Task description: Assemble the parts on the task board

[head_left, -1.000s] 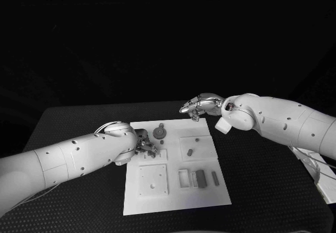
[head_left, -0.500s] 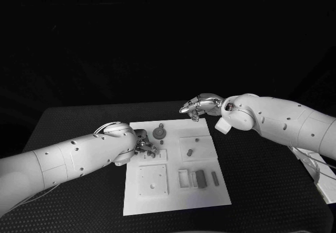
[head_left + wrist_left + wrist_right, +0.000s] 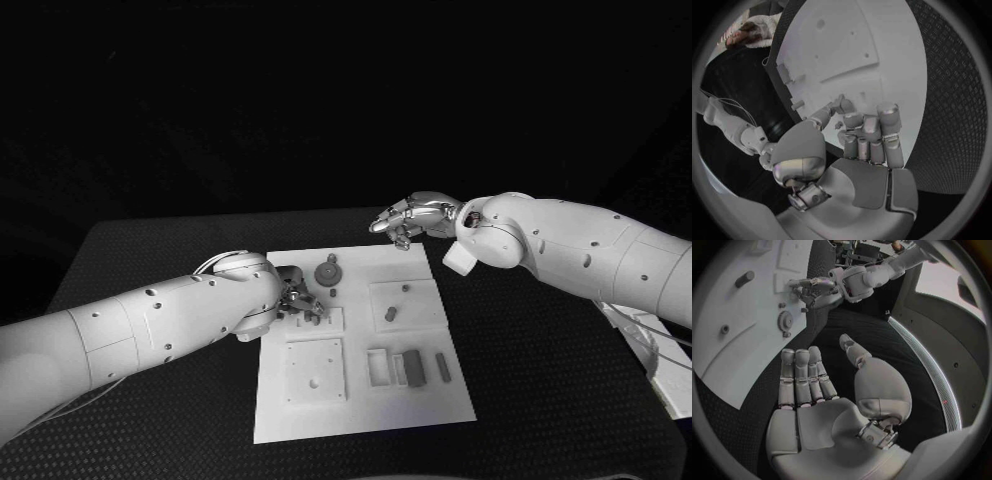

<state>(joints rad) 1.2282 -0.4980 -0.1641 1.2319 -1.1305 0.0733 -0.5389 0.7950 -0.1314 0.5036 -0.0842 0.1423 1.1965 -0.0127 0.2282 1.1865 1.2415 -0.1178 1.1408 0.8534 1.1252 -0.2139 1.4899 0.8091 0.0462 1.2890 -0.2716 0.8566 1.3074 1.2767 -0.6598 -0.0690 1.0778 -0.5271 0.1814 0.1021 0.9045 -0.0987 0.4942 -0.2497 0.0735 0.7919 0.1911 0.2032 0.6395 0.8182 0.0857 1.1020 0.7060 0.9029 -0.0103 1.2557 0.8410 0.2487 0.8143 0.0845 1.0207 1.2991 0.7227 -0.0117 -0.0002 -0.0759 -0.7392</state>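
The white rectangular task board is seen mid-table. The silver left hand is lowered onto its far-left area, fingers curled; a held part cannot be told. The silver right hand is held empty, fingers extended, above the far edge. A grey toothed gear lies on the board.

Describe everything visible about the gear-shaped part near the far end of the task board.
The gear-shaped part is a small dark round piece with a toothed rim, seen clearly in the right wrist view, with a short stub beside its rim. It looks like matte plastic. It lies flat on the white task board, near the far edge, just beyond the left hand. Nothing plainly touches it; the right hand hovers apart.
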